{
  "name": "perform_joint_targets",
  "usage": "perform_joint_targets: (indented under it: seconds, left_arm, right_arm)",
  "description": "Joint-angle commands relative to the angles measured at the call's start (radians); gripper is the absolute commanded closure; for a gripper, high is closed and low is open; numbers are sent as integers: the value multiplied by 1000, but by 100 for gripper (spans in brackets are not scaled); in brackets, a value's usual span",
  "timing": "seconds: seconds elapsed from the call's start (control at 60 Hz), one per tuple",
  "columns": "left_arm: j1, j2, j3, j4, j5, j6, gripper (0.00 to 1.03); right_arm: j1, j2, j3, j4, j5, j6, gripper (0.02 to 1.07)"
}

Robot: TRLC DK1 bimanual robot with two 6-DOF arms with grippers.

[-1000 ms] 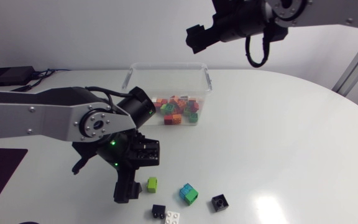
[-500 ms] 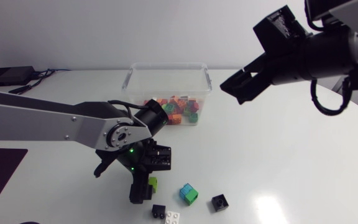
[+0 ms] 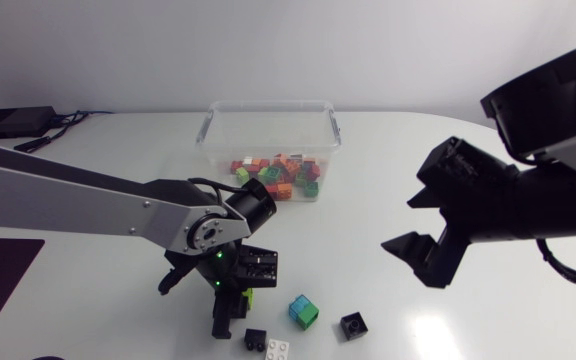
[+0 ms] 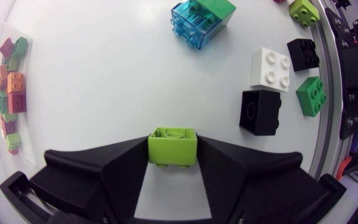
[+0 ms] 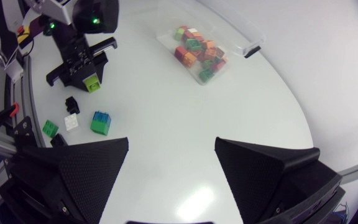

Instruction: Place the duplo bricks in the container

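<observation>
- Carrying everything, the white worktop point(image 3: 388, 180) has the clear container point(image 3: 213, 125) at its far side, part filled with mixed bricks.
- Right tool point(image 5: 172, 146) hangs above the worktop, well apart from the loose bricks, with fingers spread wide and nothing between them.
- Left tool point(image 4: 173, 163) is down at the worktop's near side, its fingers pressed on the lime brick point(image 4: 172, 144) from both sides. The brick looks to sit on the surface, well apart from the container.
- Step in hand, as I judge it: the pickup of the lime brick. The next move calls for a lift clear, a carry over the container rim, then a release.
- Loose just beside it and not yet done: blue-green brick point(image 3: 304, 311), black brick point(image 3: 354, 324), white brick point(image 3: 278, 349).
</observation>
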Motion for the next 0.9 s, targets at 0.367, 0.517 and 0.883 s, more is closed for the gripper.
perform_joint_targets:
  seconds: [0.367, 0.517, 0.883]
  left_arm:
    - [47, -213, 38, -115, 27, -43, 88]
    - [82, -290, 79, -155, 27, -69, 88]
    - [172, -380, 251, -132, 77, -245, 88]
  right_arm:
    - [208, 111, -161, 0, 13, -278, 7]
    - [225, 202, -167, 3, 13, -358, 7]
    - [302, 430, -151, 68, 81, -490, 7]
